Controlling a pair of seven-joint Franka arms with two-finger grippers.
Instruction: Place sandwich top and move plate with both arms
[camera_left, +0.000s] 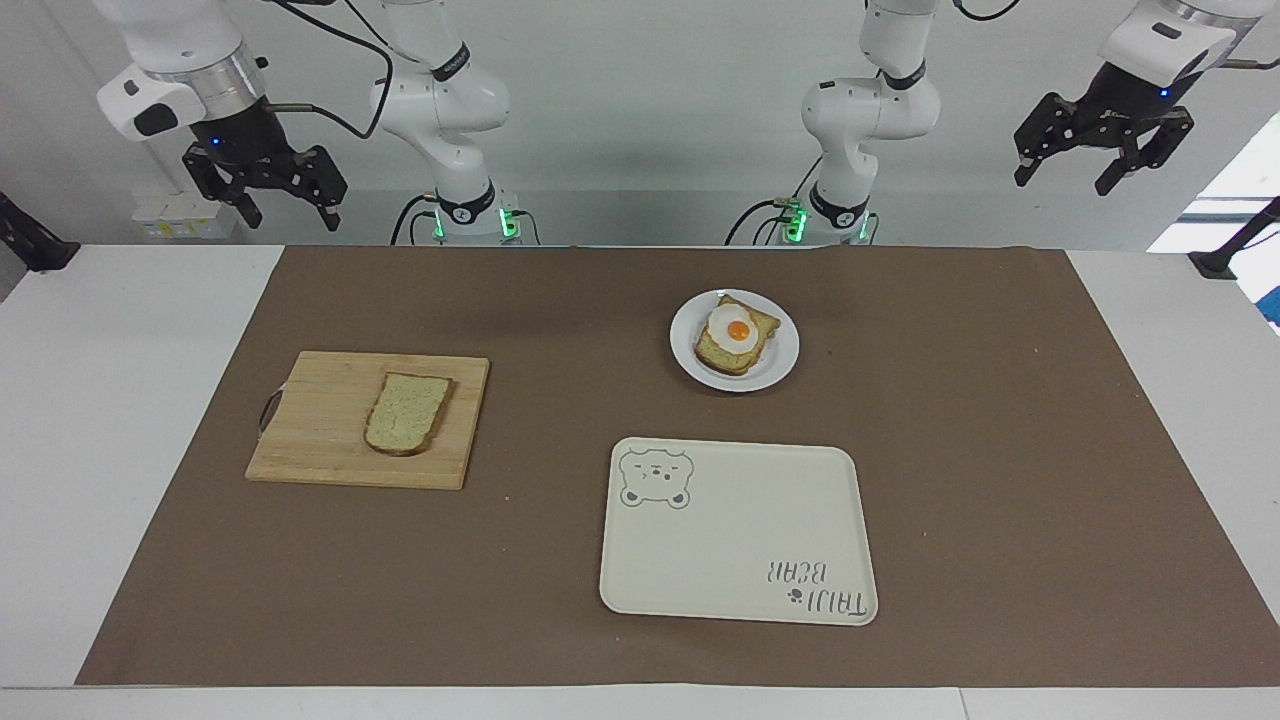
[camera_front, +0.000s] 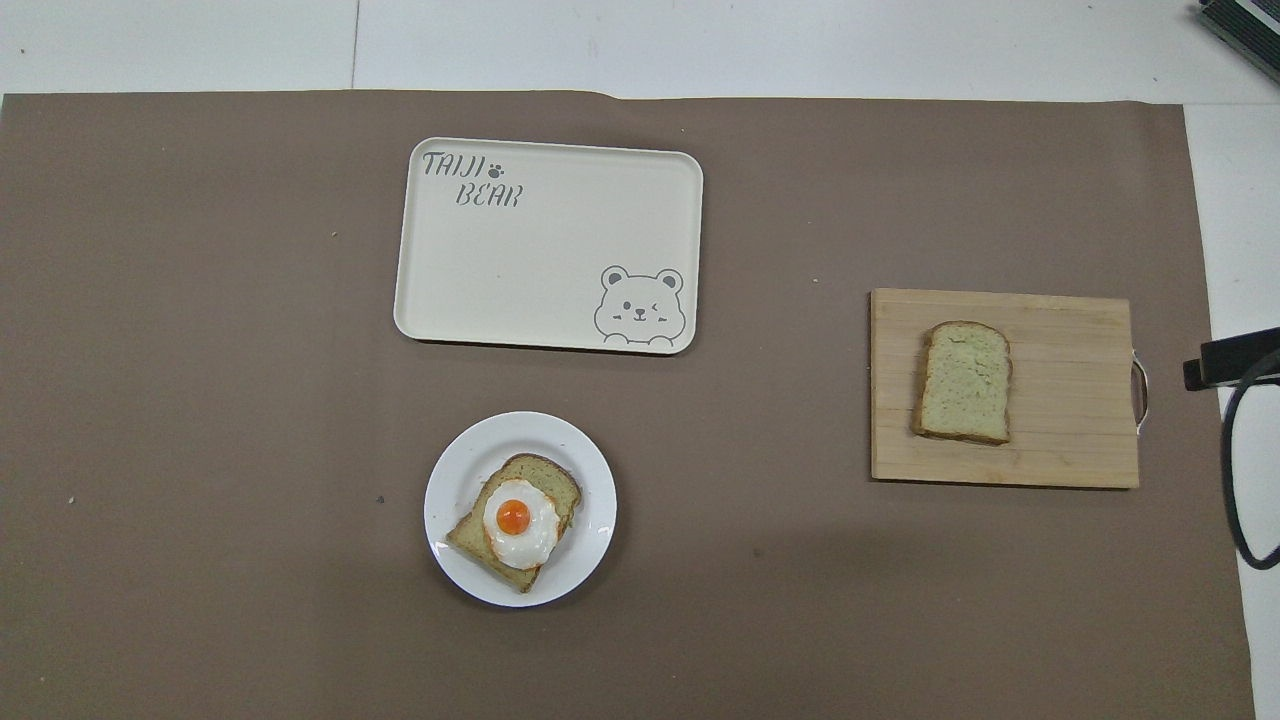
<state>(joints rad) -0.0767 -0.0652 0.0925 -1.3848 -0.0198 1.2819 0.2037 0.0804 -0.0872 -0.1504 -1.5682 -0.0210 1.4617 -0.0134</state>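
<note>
0 steps are done: the sandwich top (camera_left: 406, 412) lies on the cutting board (camera_left: 320, 440), the plate (camera_left: 780, 350) unmoved. The left gripper (camera_left: 1105, 165) and right gripper (camera_left: 278, 200) hang raised, jaws apart.

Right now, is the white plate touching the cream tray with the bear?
Apart. The overhead view shows a strip of bare brown mat between the plate and the near edge of the tray; the facing view shows the same gap.

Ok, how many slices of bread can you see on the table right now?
2. The sandwich top lies on the cutting board, toward the right arm's end. The toast sits under the fried egg on the plate, nearer the robots than the tray.
</note>
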